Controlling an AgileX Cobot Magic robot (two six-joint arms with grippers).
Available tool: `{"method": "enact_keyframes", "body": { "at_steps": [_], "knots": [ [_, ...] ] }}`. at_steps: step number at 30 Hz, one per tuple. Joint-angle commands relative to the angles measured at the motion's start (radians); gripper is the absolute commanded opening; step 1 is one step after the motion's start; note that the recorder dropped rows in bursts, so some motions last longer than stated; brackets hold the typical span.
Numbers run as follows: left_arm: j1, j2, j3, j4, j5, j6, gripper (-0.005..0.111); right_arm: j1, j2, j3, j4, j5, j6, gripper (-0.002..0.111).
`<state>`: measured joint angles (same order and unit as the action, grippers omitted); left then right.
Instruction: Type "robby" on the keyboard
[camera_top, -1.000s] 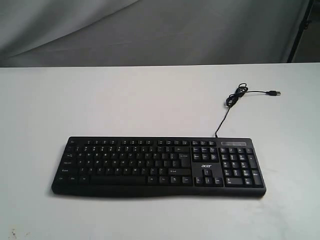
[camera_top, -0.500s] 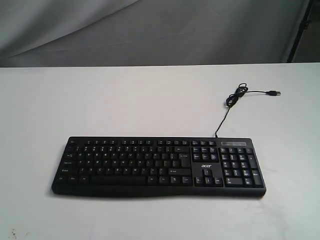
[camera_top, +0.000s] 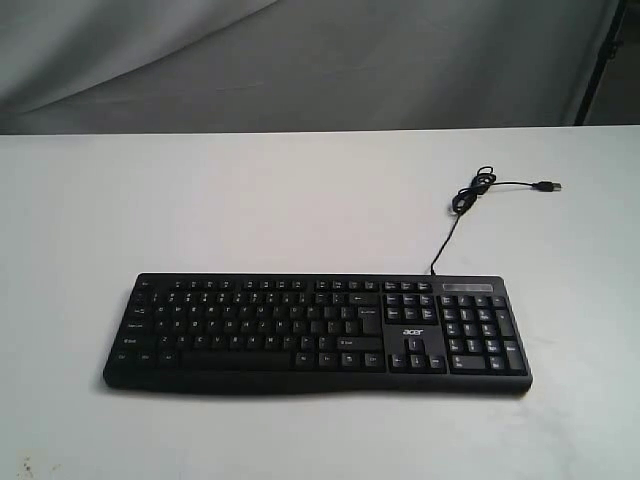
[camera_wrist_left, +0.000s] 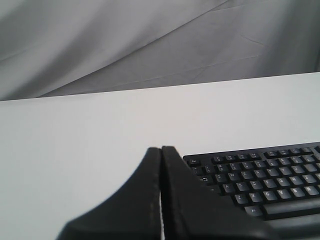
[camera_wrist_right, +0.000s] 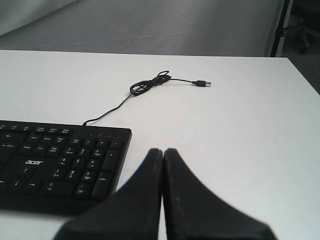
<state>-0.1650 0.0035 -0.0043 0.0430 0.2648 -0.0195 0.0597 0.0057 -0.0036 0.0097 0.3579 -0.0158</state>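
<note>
The wide black keyboard (camera_top: 316, 333) with white legends and an acer logo lies flat near the front of the white table (camera_top: 250, 200). Its thin USB cable (camera_top: 470, 195) runs off the far right corner to a small coil and a loose plug. Neither arm shows in the exterior view. In the left wrist view my left gripper (camera_wrist_left: 161, 149) is shut, empty, hanging off the keyboard's (camera_wrist_left: 265, 180) Esc-key end. In the right wrist view my right gripper (camera_wrist_right: 163, 150) is shut, empty, just past the number-pad end of the keyboard (camera_wrist_right: 60, 162).
A grey cloth backdrop (camera_top: 300, 60) hangs behind the table's far edge. A dark stand leg (camera_top: 600, 60) rises at the far right corner. The cable's plug (camera_wrist_right: 202, 83) lies loose on the table behind the number pad.
</note>
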Motion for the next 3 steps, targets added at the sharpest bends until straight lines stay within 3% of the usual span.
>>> {"method": "enact_keyframes", "body": {
  "at_steps": [1,3],
  "knots": [
    [-0.006,-0.003,0.004,0.005,-0.005,-0.003,0.000,-0.002,-0.006,0.004,-0.010,-0.013,0.003,0.000],
    [-0.006,-0.003,0.004,0.005,-0.005,-0.003,0.000,-0.002,-0.006,0.004,-0.010,-0.013,0.003,0.000]
  ]
}}
